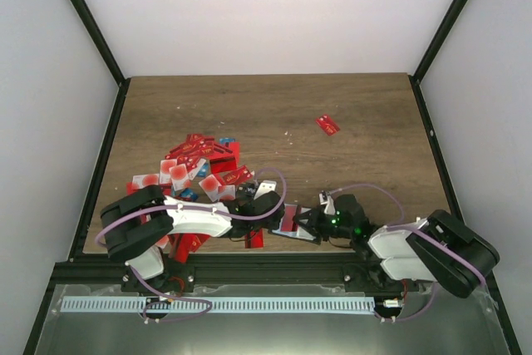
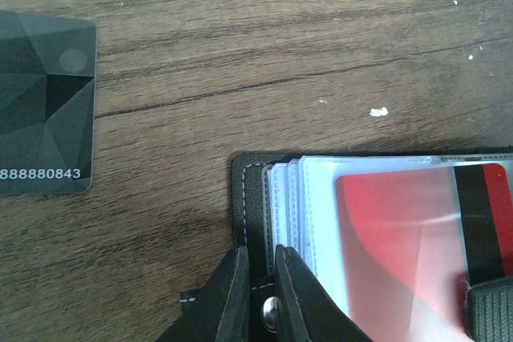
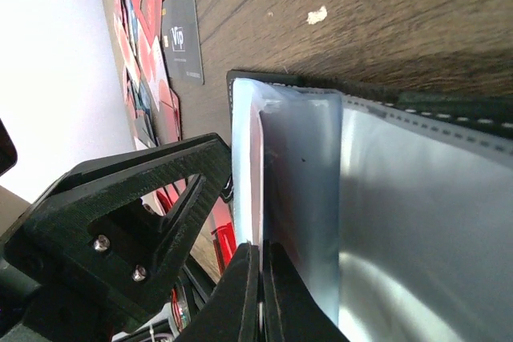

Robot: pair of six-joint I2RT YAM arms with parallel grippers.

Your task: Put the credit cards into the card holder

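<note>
My left gripper (image 2: 260,255) is nearly closed. Its two fingers pinch the black cover edge of the card holder (image 2: 250,198), right at the metal snap stud (image 2: 271,308). My right gripper (image 3: 260,250) is closed tight on the edge of one clear sleeve (image 3: 296,182) of the same holder.

There is one card holder. It lies open on the worktop (image 2: 280,54) between my two grippers, with its long axis running from one to the other. The black cover end is at the left gripper and the sleeves spread toward the right one.

Just past my left fingers I count at least three stacked sleeve edges. One red card (image 2: 393,254) sits inside the top sleeve, its dark stripe running away from the gripper. The left wrist view and the top view show that card. The right wrist view shows the sleeves edge-on, with my left gripper's black frame just beyond them.

One black card (image 2: 44,110) lies flat to the left of and beyond my left gripper, apart from the holder. The left wrist view shows its printed number and the right wrist view shows a "VIP" mark.

Farther out, beyond and left of my left gripper, is the pile of credit cards (image 1: 195,164). They are mostly red with a few blue, and overlap too much to count. One lone red card (image 1: 327,125) lies tilted well beyond my right gripper, visible only in the top view.
</note>
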